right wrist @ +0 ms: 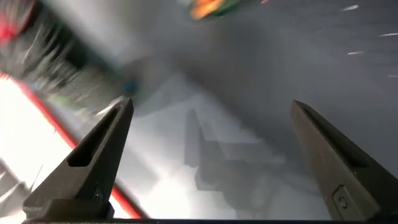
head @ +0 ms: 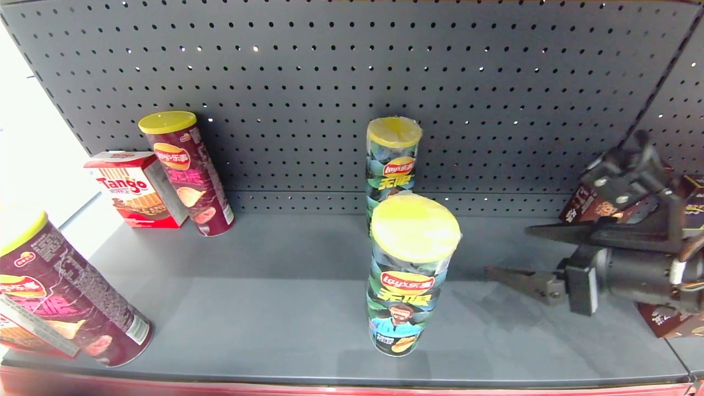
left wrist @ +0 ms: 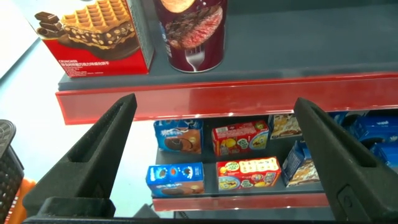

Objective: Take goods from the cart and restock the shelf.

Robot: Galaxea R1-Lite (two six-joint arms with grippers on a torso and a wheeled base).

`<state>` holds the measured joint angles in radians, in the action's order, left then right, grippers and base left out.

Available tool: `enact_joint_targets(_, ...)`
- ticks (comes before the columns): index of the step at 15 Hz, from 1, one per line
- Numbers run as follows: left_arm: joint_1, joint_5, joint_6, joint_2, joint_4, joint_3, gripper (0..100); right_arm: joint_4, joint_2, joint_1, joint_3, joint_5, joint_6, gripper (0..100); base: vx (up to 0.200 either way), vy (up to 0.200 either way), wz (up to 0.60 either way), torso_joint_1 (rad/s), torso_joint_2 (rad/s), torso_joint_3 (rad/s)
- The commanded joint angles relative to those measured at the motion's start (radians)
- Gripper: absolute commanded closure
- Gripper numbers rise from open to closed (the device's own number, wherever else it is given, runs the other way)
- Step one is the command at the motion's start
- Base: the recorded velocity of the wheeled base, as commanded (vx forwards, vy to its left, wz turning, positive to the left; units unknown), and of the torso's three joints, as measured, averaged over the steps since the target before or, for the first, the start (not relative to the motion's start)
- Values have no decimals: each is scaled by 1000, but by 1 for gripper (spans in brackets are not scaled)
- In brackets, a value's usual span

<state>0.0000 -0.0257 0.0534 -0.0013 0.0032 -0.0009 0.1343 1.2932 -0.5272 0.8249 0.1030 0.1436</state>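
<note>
Two green chips cans with yellow lids stand mid-shelf, one at the front point(head: 410, 275) and one behind it point(head: 391, 159) near the pegboard. My right gripper point(head: 507, 250) hangs open and empty just right of the front can, apart from it. In the right wrist view the right gripper point(right wrist: 212, 106) is spread wide over the grey shelf board point(right wrist: 249, 93). My left gripper point(left wrist: 214, 102) is open and empty in front of the shelf's red edge strip point(left wrist: 236, 96), below a wafer box point(left wrist: 93, 31) and a maroon can point(left wrist: 193, 31).
At the shelf's left stand a maroon can point(head: 187, 173), a wafer box point(head: 137, 190) and another maroon can point(head: 66, 297) at the front corner. Brown boxes point(head: 599, 206) sit at the far right. Bare board lies between the left cans and the green ones. Lower shelves hold small boxes point(left wrist: 239, 140).
</note>
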Motion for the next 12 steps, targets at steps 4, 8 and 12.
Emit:
enact_joint_targets(4,0,-2,3,1,0,1,0,21,-496,340,-90,-78,-35,0,0,0,0,0,0,0)
enact_joint_targets(8,0,1,-3,1,-2,1,0,-4,-824,481,-322,-85,-33,0,0,0,0,0,0,0)
enact_joint_targets(12,0,1,2,1,0,1,0,-223,-1143,527,-474,-92,-36,0,0,0,0,0,0,0)
